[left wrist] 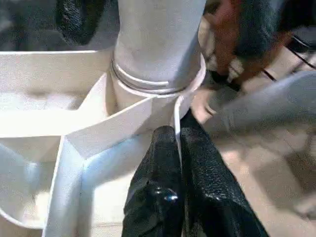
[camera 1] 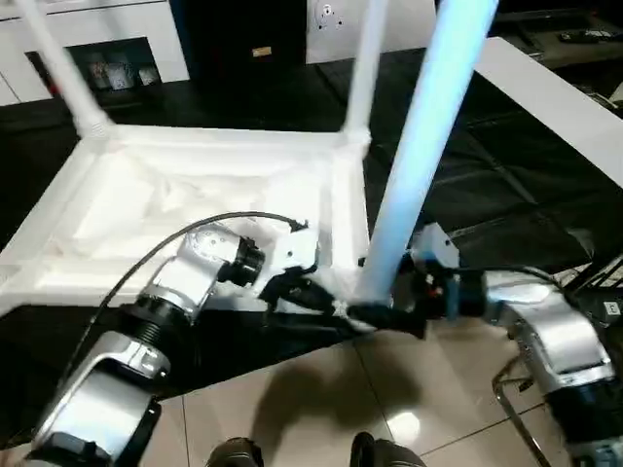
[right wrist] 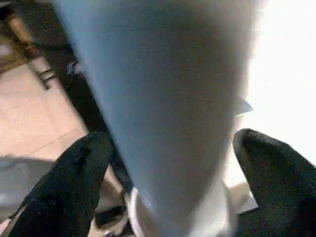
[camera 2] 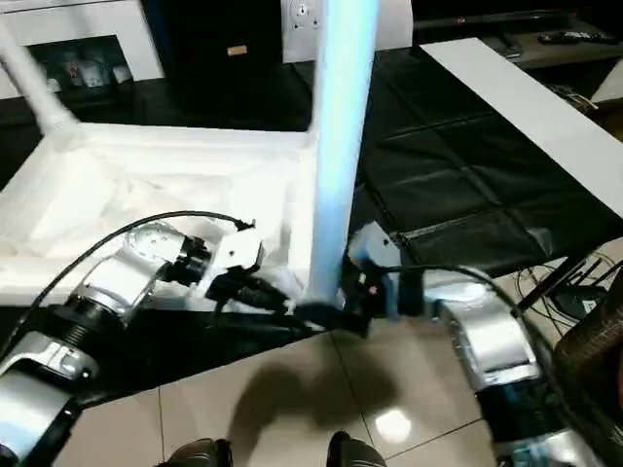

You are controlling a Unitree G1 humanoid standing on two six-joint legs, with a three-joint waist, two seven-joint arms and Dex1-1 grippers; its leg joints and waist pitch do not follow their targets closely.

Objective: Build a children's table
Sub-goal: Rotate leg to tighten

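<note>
The right hand (right wrist: 163, 187) stands wide, one finger on each side of the near leg (camera 1: 428, 146), seemingly apart from it. The leg rises upright from the corner socket of the upturned tabletop (camera 1: 88, 243). The left hand (left wrist: 177, 187), pinched narrow, rests beside that socket.

No lettering, brand, number or sign can be read anywhere in these views. A small yellowish tag (camera 1: 261, 52) on the dark cabinet (camera 1: 234, 39) at the back and a white label (camera 1: 611, 308) near the cables are both too small to make out.
</note>
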